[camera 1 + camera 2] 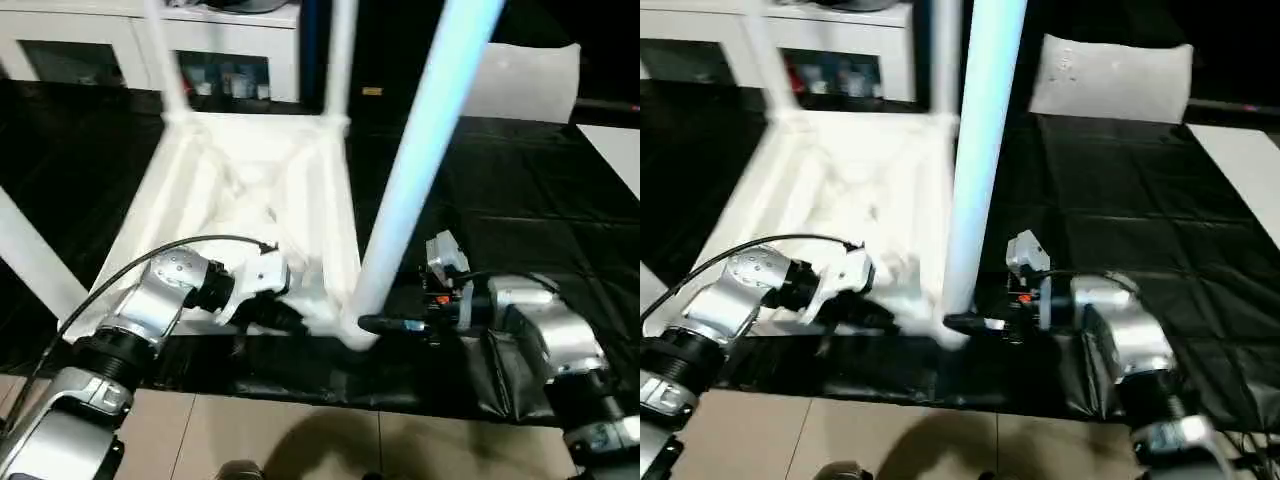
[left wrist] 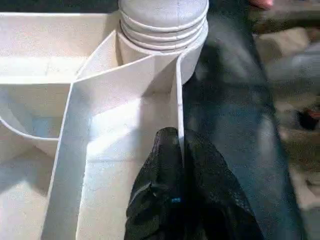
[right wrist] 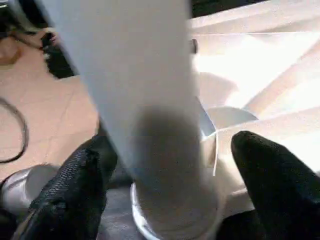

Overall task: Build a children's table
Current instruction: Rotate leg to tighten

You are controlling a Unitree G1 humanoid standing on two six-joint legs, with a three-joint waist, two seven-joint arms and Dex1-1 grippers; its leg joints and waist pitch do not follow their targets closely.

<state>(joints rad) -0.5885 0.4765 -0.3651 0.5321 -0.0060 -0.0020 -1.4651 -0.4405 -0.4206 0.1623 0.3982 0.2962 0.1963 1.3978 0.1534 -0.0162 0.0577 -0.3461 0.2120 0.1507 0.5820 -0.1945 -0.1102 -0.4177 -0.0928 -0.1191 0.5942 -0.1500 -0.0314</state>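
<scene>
The children's table (image 1: 250, 190) lies upside down on the black-covered table (image 1: 520, 200), its ribbed underside facing up, near the front edge closest to the robot. Legs stand up out of the round corner sockets: two thin ones rise at the far corners, another crosses the left edge of the head view, and the near right leg (image 1: 420, 150) rises tall and close to the camera from the corner socket (image 2: 162, 30) at the front right.

The left gripper (image 2: 180, 200) reaches in from the left to the near edge of the tabletop. In its wrist view the two black fingers (image 2: 160, 185) sit pressed together on either side of a thin white rib (image 2: 179, 110) that runs up toward the corner socket; the jaws are narrow, closed on that rib. The ridged base of the leg sits in the socket just beyond.

The right gripper (image 3: 165, 195) comes in from the right, level with the base of the near right leg. Its jaws stand wide, one finger (image 3: 75, 185) on each side of the leg; the wrist view shows a gap between each pad and the white tube, so the leg sits between them, apart from both. In the head view one fingertip (image 1: 385, 325) points at the foot of the leg beside the socket.

Behind the black table stands a white cabinet (image 1: 230, 50) with glass doors. A white sheet (image 1: 1110, 80) lies at the far right of the black cover. Tan floor tiles (image 1: 300, 440) show below the table's front edge
</scene>
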